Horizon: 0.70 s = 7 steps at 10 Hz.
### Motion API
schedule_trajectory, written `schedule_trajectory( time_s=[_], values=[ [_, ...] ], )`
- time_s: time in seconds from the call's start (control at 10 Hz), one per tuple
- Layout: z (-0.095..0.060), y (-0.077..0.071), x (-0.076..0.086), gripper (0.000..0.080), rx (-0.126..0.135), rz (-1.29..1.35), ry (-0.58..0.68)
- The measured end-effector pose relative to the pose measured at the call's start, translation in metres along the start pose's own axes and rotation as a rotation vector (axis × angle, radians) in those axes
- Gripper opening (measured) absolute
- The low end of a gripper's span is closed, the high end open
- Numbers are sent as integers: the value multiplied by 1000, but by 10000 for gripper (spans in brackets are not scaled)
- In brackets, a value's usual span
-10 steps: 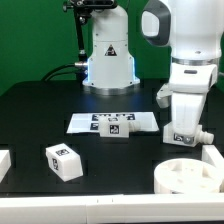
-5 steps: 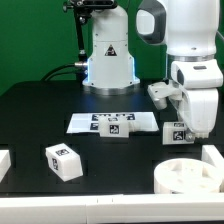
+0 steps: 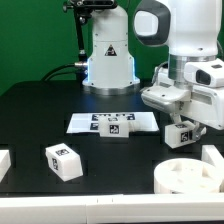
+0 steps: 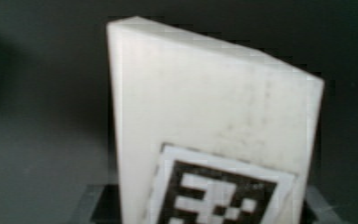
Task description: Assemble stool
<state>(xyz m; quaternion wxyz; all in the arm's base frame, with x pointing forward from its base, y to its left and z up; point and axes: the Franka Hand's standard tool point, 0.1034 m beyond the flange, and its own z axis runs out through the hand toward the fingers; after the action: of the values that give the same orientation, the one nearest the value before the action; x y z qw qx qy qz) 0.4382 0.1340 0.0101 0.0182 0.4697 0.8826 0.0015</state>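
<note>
**Exterior view**
- The robot arm (image 3: 190,40) is reaching over the side of the tabletop (image 3: 40,110) toward the exterior view's right.
- The hand (image 3: 184,124) is gripping a white stool leg (image 3: 176,136), with the jaws drawn narrow onto it.
- The held leg is resting slightly tilted on the tabletop. A black-and-white tag (image 3: 172,133) on it is facing the camera.
- The round stool seat (image 3: 190,180) is lying flat in front of the held leg, near the tabletop's near corner on the exterior view's right. Seat and held leg are apart.
- A second leg (image 3: 65,161) is lying tilted on the tabletop, well apart from the seat, toward the near edge on the exterior view's left.
- A third white piece (image 3: 3,160) is showing at the exterior view's left edge, cut off by the frame.
- Another white piece (image 3: 212,156) is standing just beside the seat at the exterior view's right edge, also cut off.
- The marker board (image 3: 140,121) is lying flat in the middle of the tabletop. A small tagged block (image 3: 114,128) is sitting at its near edge.
- The arm's base (image 3: 108,60) is standing at the far edge.

**Wrist view**
- The stool leg (image 4: 211,100) is filling most of the frame, a pale chunky block seen close up.
- Its tag (image 4: 211,195) is showing on the face nearest the camera, blurred.
- The fingers are not showing clearly here.
- The dark tabletop behind is out of focus.
</note>
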Motion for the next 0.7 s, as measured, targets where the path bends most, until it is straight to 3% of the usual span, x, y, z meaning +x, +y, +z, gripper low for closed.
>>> schedule_trajectory(
  time_s=[0.5,0.7],
  values=[
    [2,-9,8,321,19,-484,-27],
    [3,-9,7,321,19,-475,-27]
  ],
)
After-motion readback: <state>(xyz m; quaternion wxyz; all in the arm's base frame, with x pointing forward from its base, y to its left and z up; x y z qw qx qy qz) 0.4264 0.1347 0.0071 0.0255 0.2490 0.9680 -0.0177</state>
